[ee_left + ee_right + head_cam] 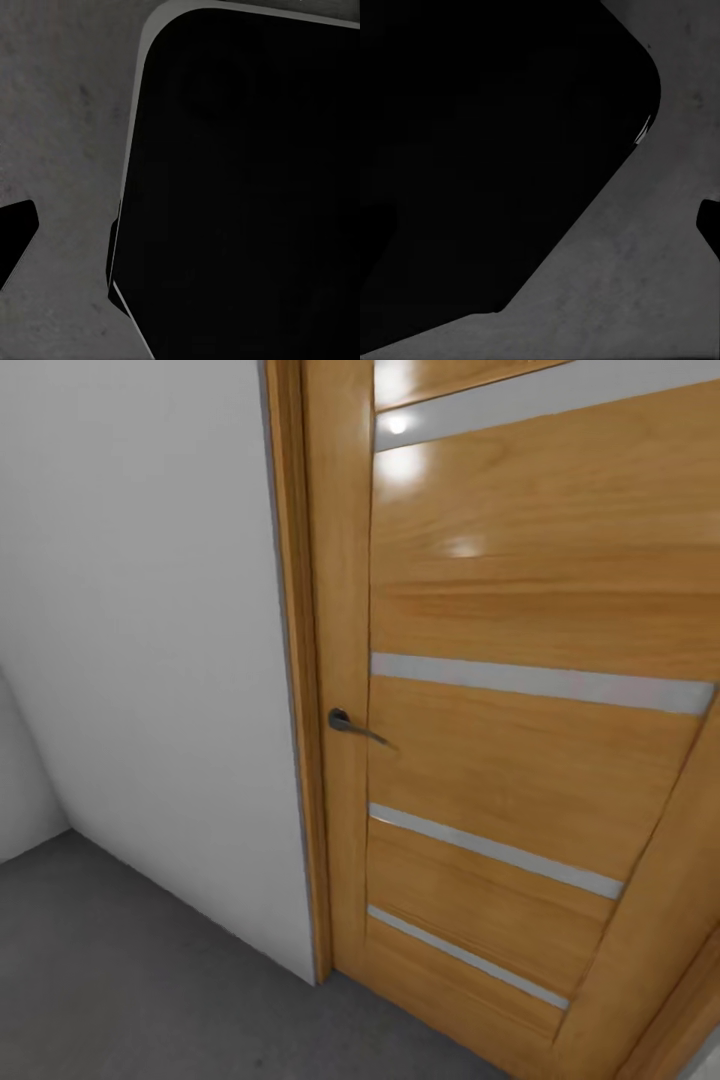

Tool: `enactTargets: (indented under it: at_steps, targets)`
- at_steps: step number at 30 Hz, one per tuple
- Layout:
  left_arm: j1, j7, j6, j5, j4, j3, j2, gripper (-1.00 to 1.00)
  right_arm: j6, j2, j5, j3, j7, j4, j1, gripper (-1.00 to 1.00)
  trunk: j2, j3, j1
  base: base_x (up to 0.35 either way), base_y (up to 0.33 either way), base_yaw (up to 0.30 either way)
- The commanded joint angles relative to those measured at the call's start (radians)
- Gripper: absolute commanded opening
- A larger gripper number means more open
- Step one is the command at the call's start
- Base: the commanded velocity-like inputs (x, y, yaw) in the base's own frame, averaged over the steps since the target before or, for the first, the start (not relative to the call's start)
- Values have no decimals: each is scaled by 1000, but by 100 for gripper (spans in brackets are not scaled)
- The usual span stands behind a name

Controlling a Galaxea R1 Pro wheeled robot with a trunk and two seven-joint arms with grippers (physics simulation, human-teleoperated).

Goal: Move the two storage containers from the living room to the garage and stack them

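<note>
The two storage containers are out of view. I face a corner of the garage, with its dark grey mottled floor [120, 980] low in the head view. In the left wrist view, one black fingertip [16, 238] of my left gripper [180, 247] sits at the picture's edge, far from the middle, over the floor [67, 112]. The right wrist view shows a black fingertip [709, 225] of my right gripper [540, 225] at the opposite edge. Both grippers stand open with nothing between the fingers.
A honey-coloured wooden door [500, 760] with pale horizontal strips and a dark lever handle [345, 722] stands shut close ahead on the right. A plain white wall [150, 610] runs left of it. The robot's black rounded base [247, 187] [487, 150] looms in both wrist views.
</note>
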Motion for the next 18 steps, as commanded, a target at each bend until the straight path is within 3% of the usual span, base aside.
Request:
enactTargets:
  at_steps: [1, 18]
  targets:
    - [0, 1, -1, 6, 0, 0, 0, 100, -3, 0, -1, 2, 1, 0, 0, 100, 0, -1, 0, 0, 0, -246]
    - [0, 1, -1, 6, -1, 0, 0, 100, -5, 0, -1, 2, 1, 0, 0, 100, 0, -1, 0, 0, 0, -246]
